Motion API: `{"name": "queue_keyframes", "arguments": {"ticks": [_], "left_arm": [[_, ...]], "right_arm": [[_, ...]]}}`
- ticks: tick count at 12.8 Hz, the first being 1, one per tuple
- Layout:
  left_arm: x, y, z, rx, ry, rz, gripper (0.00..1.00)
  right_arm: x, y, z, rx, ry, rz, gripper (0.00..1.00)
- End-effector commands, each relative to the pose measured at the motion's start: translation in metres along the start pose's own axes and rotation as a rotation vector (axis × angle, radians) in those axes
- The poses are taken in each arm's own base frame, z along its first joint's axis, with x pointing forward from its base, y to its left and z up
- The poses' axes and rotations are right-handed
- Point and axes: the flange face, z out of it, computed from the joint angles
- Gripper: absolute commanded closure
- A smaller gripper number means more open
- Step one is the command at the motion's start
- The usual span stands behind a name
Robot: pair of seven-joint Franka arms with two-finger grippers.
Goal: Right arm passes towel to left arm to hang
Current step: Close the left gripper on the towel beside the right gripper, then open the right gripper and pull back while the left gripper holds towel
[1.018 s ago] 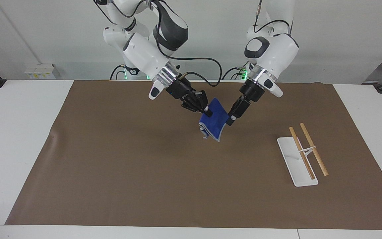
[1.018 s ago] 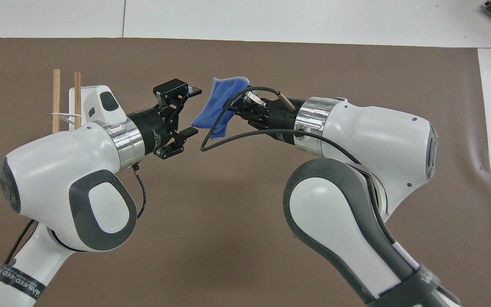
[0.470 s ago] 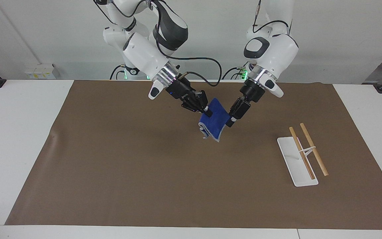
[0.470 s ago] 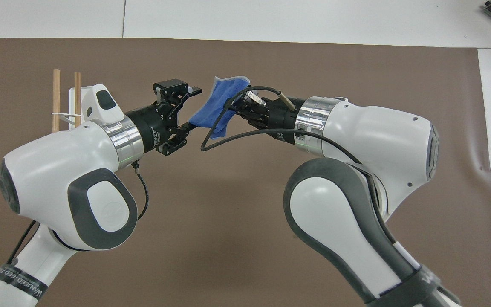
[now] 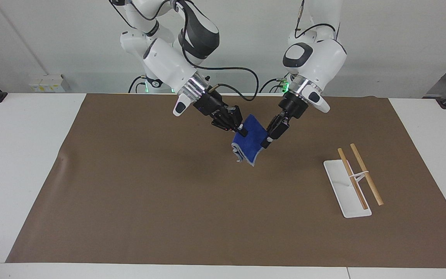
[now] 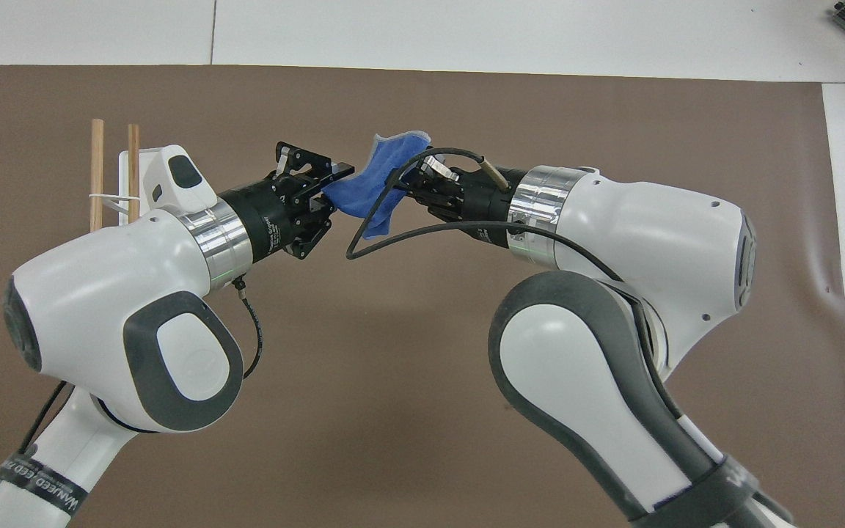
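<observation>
The towel (image 5: 249, 142) hangs between both grippers over the mat (image 5: 168, 201).

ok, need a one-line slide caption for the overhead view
Mid-air handover: right gripper holds the blue towel while left gripper closes on its free corner, towel rack waiting beside the left arm.

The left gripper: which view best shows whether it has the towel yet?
Overhead view: the left gripper shows side-on, its jaws closing on the corner of the towel, which the right gripper holds from the other end. The facing view shows the left gripper end-on at the towel's edge, contact unclear.
</observation>
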Motion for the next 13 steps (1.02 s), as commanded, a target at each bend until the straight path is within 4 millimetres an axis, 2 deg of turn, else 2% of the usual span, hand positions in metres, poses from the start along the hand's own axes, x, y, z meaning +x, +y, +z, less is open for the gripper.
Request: {"name": "queue_keyframes", "arguments": {"ticks": [1,4,5,6,8,9,11,13], "left_arm": [[-0.004,0.001,0.004,-0.015,0.0,0.041,1.0],[-0.003,-0.002,0.006,-0.007,-0.001,0.115,1.0],[-0.002,-0.003,0.006,-0.005,0.0,0.124,1.0],[-0.001,-0.002,0.006,-0.004,0.0,0.149,1.0],[0.002,-0.002,0.006,-0.004,0.004,0.183,1.0],[0.007,-0.001,0.004,-0.007,0.01,0.196,1.0],[0.015,0.001,0.001,-0.01,0.022,0.254,1.0],[0.04,0.001,0.0,-0.003,0.05,0.304,1.0]], "right_arm": [[0.003,-0.002,-0.006,0.002,-0.008,0.014,1.0],[0.002,-0.002,-0.007,0.002,-0.007,0.014,1.0],[0.002,-0.001,-0.008,0.0,-0.005,0.005,0.79],[0.004,0.001,-0.009,-0.003,-0.002,0.008,0.45],[0.008,0.007,-0.014,-0.011,0.009,0.021,0.3],[0.007,0.009,-0.017,-0.015,0.013,0.019,0.26],[0.018,0.018,-0.027,-0.03,0.039,0.02,0.23],[0.026,0.025,-0.033,-0.073,0.062,-0.018,0.17]]}}
